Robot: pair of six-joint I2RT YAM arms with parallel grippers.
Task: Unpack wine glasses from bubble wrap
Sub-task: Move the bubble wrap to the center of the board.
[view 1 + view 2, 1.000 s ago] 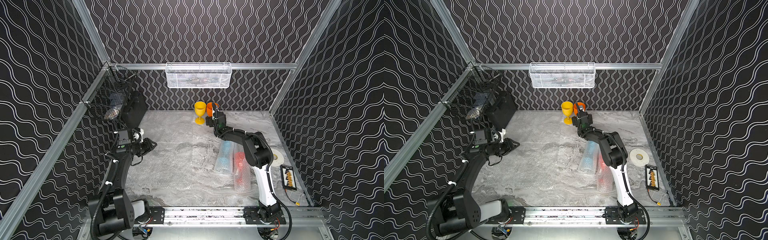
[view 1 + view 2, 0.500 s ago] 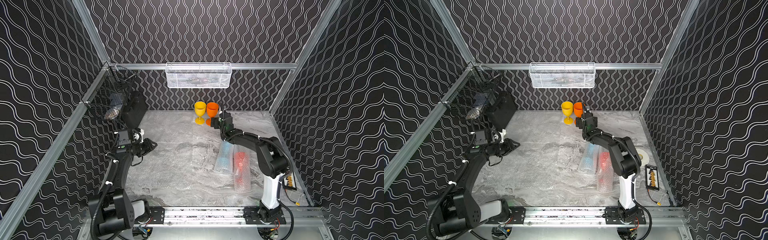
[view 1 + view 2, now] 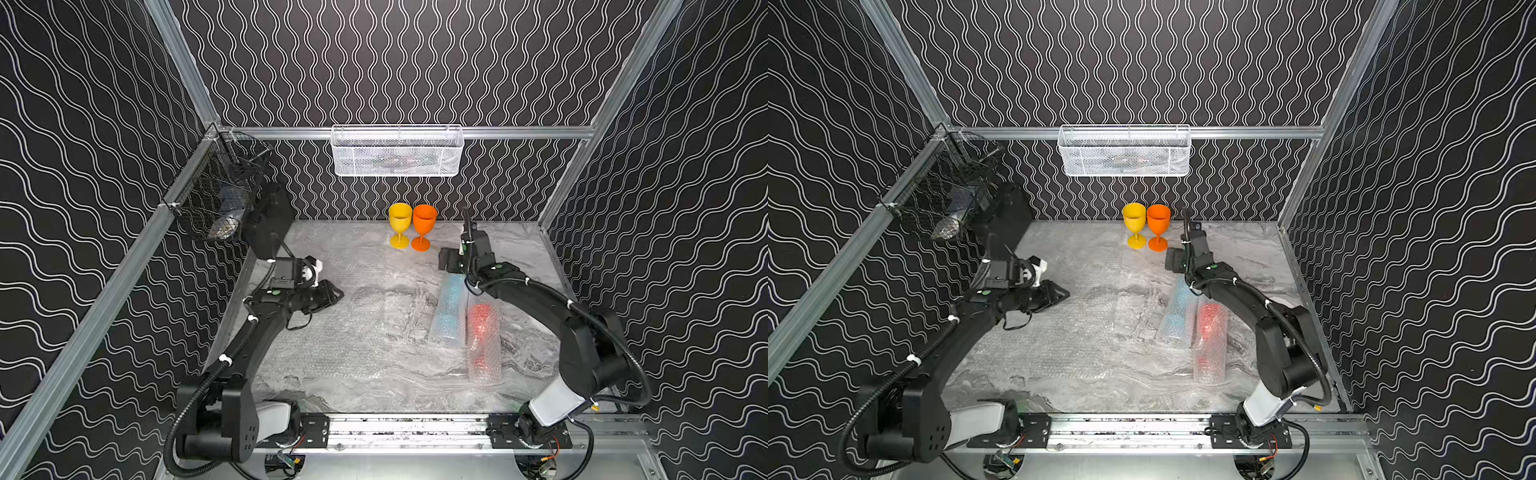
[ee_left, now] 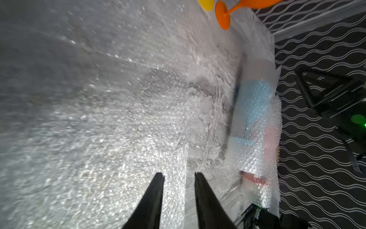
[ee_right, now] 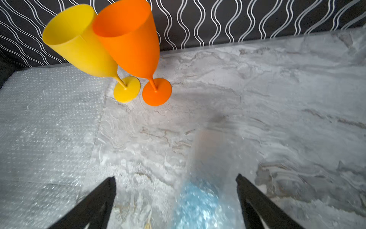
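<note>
The right gripper [image 5: 175, 177] is seen with jaws spread wide and empty. The end of the blue-tinted bubble wrap tube [image 5: 198, 204] lies below and between them, and the orange goblet [image 5: 128, 39] and yellow goblet [image 5: 79, 43] stand upright side by side beyond it. The left gripper [image 4: 178, 174] is held narrowly parted, gripping nothing, over a flat bubble wrap sheet [image 4: 99, 138], apart from the tube.

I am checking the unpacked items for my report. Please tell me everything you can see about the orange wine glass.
The orange wine glass looks like opaque plastic: tapered open bowl, thin short stem, round flat foot. Unwrapped, it stands upright at the back of the table, foot on the bare marbled surface. The yellow glass stands close beside it; whether their bowls touch is unclear. Nothing grips it.
</note>
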